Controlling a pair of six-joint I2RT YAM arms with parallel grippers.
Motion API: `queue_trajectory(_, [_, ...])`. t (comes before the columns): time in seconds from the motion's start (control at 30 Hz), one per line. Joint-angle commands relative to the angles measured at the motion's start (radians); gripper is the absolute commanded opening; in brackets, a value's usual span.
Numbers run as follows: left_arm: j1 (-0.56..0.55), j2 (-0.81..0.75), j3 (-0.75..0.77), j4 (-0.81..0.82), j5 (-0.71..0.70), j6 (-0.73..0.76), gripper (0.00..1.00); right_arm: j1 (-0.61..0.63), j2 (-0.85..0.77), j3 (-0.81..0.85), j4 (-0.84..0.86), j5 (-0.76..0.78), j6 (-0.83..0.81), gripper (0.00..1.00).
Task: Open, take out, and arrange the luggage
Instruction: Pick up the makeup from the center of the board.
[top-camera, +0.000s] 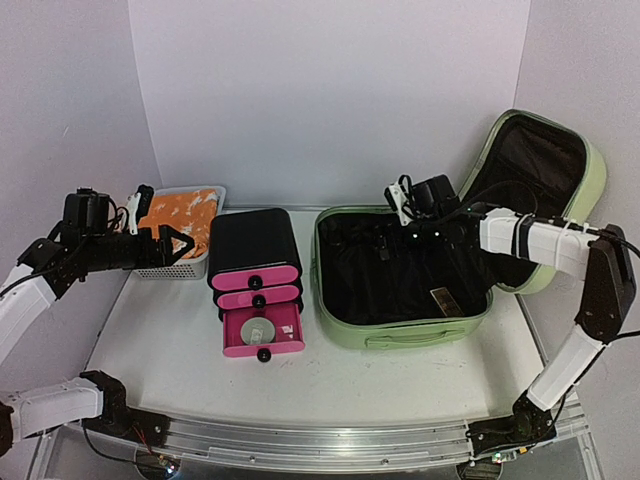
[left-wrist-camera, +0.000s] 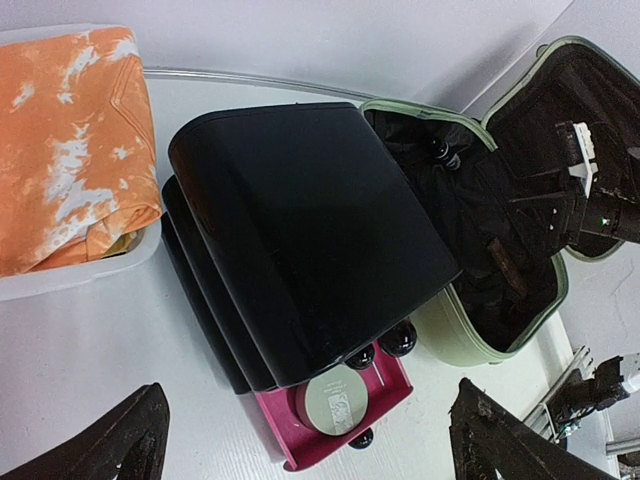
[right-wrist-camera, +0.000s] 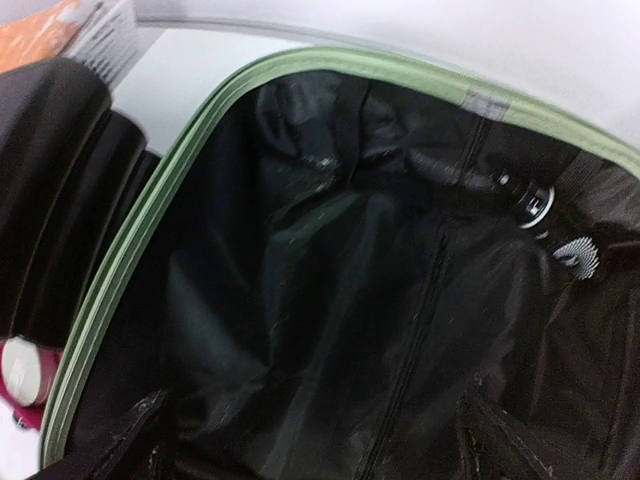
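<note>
The green suitcase (top-camera: 400, 333) lies open on the right of the desk (top-camera: 150, 340), its lid (top-camera: 588, 190) propped back, we judge so that our right jaws, spread wide and empty, can reach its black lining, while our left jaws, equally wide and empty, hang clear by the basket (top-camera: 190, 268) beside the drawer box (top-camera: 255, 245).

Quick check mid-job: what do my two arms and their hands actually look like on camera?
The left arm and right arm have white shell links with black joints, and thin black cables run along them. The right forearm has black bands and a small green light near the wrist. The left hand and right hand are black with tapered, wedge-shaped fingers.
</note>
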Motion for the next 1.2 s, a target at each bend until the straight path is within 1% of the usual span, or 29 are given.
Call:
queue_trajectory(0.0, [-0.001,-0.048,-0.016,0.072,0.057,-0.050,0.99,0.004,-0.119,-0.071,-0.078,-0.120,0.092,0.98])
queue_trajectory(0.17, [-0.002,-0.113,-0.056,0.074,0.085,-0.101,0.99,0.004,-0.245,-0.174,-0.082,-0.140,0.137,0.98])
queue_trajectory(0.27, [-0.002,-0.123,-0.052,0.073,0.094,-0.102,0.99,0.004,-0.246,-0.190,-0.081,-0.148,0.145,0.98])
queue_trajectory(0.4, [-0.001,-0.100,-0.036,0.073,0.083,-0.087,0.99,0.004,-0.175,-0.160,-0.058,-0.164,0.134,0.98])
queue_trajectory(0.47, [-0.001,-0.071,-0.027,0.079,0.061,-0.077,0.99,0.004,-0.122,-0.139,-0.019,-0.155,0.127,0.98])
queue_trajectory(0.6, [-0.002,-0.004,-0.017,0.098,-0.043,-0.091,0.99,-0.001,0.034,-0.060,0.044,-0.124,0.133,0.98])
queue_trajectory(0.63, [-0.001,0.006,-0.023,0.096,-0.102,-0.127,0.99,-0.013,0.076,-0.034,0.049,-0.134,0.143,0.97])
queue_trajectory(0.7, [-0.001,-0.007,-0.068,0.108,-0.216,-0.258,0.99,-0.049,0.137,0.003,0.058,-0.185,0.188,0.94])
queue_trajectory(0.77, [0.001,-0.033,-0.135,0.166,-0.250,-0.350,0.99,-0.069,0.162,0.024,0.063,-0.226,0.216,0.92])
queue_trajectory(0.83, [0.001,-0.049,-0.171,0.178,-0.278,-0.417,0.99,-0.071,0.160,0.030,0.057,-0.287,0.213,0.91])
queue_trajectory(0.87, [-0.001,-0.051,-0.176,0.170,-0.287,-0.436,0.99,-0.070,0.142,0.025,0.040,-0.301,0.204,0.90])
queue_trajectory(0.9, [0.001,-0.050,-0.174,0.143,-0.300,-0.461,0.99,-0.070,0.124,0.019,0.006,-0.284,0.204,0.90])
queue_trajectory(0.97, [0.000,-0.036,-0.160,0.064,-0.326,-0.526,0.98,-0.071,0.086,0.025,-0.112,-0.249,0.179,0.91])
queue_trajectory(1.0, [0.000,-0.028,-0.152,0.030,-0.328,-0.566,0.98,-0.071,0.072,0.030,-0.173,-0.216,0.169,0.92])
queue_trajectory(1.07, [0.000,-0.017,-0.139,0.000,-0.324,-0.624,0.98,-0.071,0.057,0.024,-0.284,-0.118,0.184,0.97])
queue_trajectory(1.17, [-0.001,0.000,-0.106,-0.014,-0.308,-0.673,0.98,-0.094,0.052,0.010,-0.393,-0.064,0.229,0.98])
